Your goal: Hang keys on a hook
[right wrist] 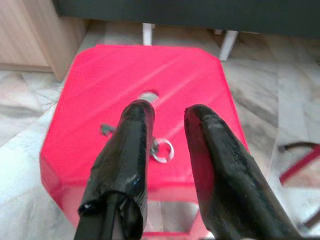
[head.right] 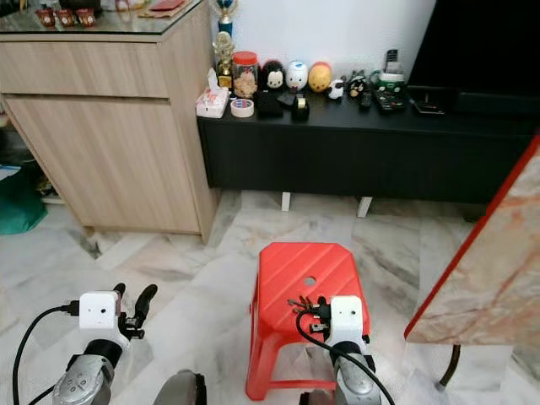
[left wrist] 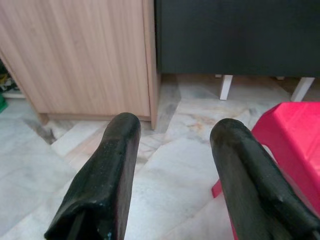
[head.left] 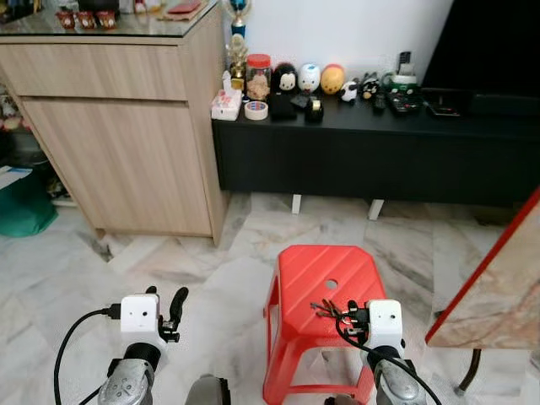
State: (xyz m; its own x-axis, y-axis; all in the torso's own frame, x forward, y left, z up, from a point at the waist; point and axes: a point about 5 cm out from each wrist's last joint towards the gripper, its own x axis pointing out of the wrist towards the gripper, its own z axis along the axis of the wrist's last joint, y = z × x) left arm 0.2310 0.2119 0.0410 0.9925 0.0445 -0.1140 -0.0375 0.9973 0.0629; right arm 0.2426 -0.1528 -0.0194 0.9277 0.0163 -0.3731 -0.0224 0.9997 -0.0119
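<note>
A bunch of keys (head.left: pixel 326 308) with a metal ring (right wrist: pixel 162 150) lies on the top of a red plastic stool (head.left: pixel 316 270), near its front edge. My right gripper (right wrist: pixel 169 114) hovers just above the keys. It is open, and the ring shows between and under its fingers. My left gripper (head.left: pixel 166 298) is held over the marble floor to the left of the stool, also open, with nothing between its fingers (left wrist: pixel 120 150).
A light wooden cabinet (head.left: pixel 126 143) stands at the back left. Beside it is a low black console (head.left: pixel 371 152) carrying figurines and a tape roll. A marble tabletop with a red edge (head.left: pixel 494 295) juts in at the right. A green bin (head.left: pixel 21 202) sits at the far left.
</note>
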